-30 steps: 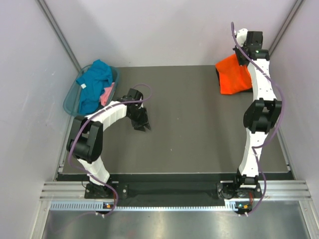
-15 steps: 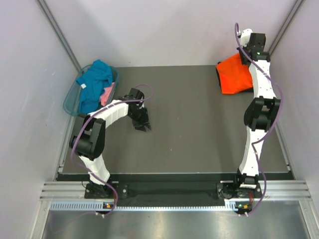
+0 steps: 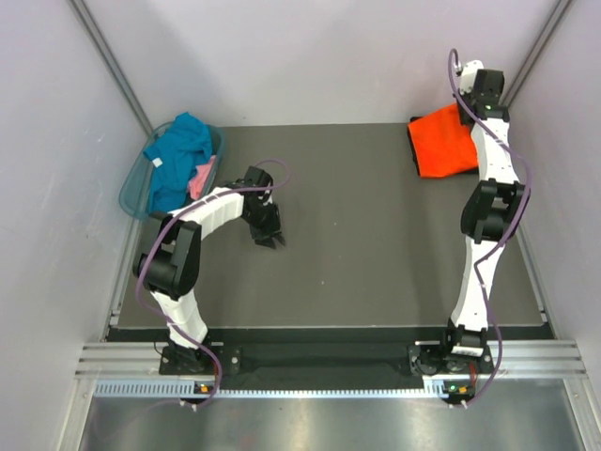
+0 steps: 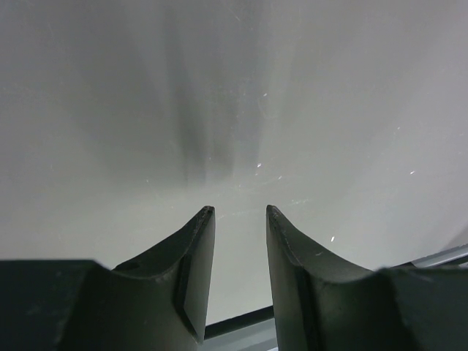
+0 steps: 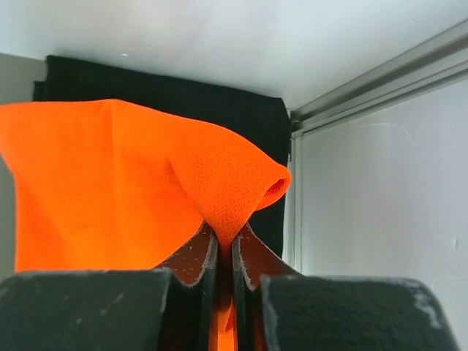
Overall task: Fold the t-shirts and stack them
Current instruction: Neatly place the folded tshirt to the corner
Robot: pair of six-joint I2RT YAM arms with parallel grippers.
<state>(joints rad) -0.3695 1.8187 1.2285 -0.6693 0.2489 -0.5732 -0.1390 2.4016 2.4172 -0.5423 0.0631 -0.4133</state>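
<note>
A: Up top, orange tee [image 3: 443,141] sits in the far-right corner, grip unclear.
B: Wrist cam shows right gripper [image 5: 225,245] pinching its fold, black tee [image 5: 183,91] under it; left gripper [image 4: 240,213] spread, holding nothing.

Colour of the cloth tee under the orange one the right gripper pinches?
Black cloth tee; shows best in right wrist view.
</note>
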